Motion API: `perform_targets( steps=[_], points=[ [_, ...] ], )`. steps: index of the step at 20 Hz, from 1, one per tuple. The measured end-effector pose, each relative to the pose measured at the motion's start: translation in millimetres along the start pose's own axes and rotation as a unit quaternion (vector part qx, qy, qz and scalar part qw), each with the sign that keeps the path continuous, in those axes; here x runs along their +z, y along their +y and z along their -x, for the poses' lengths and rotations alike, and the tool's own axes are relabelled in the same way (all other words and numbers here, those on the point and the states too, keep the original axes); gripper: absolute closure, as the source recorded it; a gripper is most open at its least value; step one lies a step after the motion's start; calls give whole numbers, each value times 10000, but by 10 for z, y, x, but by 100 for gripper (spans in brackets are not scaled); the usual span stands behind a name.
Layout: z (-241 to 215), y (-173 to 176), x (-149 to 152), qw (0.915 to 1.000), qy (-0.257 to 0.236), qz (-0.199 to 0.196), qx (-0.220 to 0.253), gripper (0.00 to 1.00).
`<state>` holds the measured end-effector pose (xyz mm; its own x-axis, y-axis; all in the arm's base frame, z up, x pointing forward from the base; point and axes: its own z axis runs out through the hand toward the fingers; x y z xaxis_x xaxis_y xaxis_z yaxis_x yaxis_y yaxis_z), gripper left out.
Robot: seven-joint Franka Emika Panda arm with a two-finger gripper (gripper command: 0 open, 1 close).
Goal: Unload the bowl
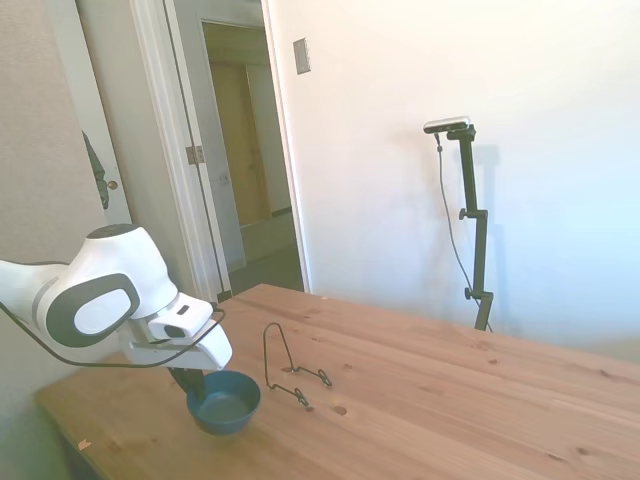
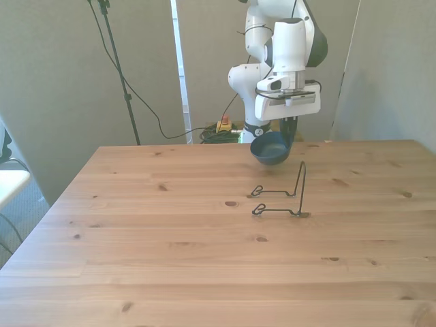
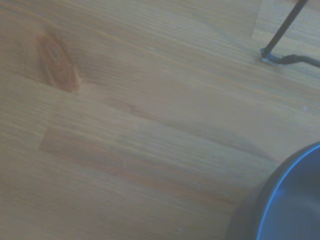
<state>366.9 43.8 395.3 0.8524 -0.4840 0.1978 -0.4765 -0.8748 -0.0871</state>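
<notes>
wire stand (image 2: 283, 196) nearest on the table (image 2: 204, 272), empty, bowl (image 2: 272, 148) just behind it, gripper (image 2: 289, 129) clamped on bowl rim, bowl tilted, lifted off the wood

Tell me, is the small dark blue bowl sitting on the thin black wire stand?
No, the small dark blue bowl sits apart from the thin black wire stand, under the gripper.
</notes>
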Motion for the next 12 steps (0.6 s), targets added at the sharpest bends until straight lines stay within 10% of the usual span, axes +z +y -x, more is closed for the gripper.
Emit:
perform_targets(
  steps=[9,10,12],
  points=[
    [-12,-61,312,9998,-152,108,50,100],
    [-18,-67,329,9998,-153,113,50,0],
    [-29,-78,333,9998,-121,145,60,0]
  ],
)
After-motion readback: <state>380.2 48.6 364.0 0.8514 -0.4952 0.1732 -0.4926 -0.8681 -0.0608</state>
